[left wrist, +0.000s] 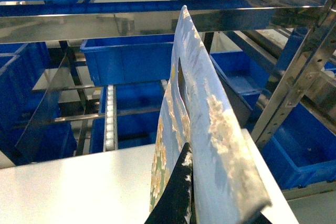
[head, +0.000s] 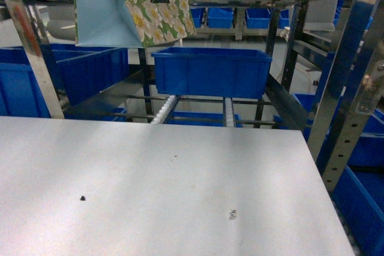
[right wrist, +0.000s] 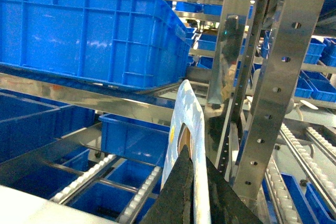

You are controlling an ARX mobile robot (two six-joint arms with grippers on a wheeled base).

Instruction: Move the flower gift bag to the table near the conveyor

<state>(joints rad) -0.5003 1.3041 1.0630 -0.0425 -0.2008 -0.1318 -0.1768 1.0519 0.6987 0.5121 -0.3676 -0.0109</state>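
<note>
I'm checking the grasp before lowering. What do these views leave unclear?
Bag top and its holder: cut off by the head view's upper edge.
Left gripper: left wrist view shows one finger clearly; the bag and bottom edge hide the rest.
Right gripper: absent from the head view; whether the edge-on bag between its fingers is the same one, unclear.
Table mark: too small to read.

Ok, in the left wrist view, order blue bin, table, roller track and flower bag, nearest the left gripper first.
1. flower gift bag, clamped in the left gripper.
2. table, just below, to the left.
3. roller track, past the table edge.
4. blue bin, behind the track, farthest.
</note>
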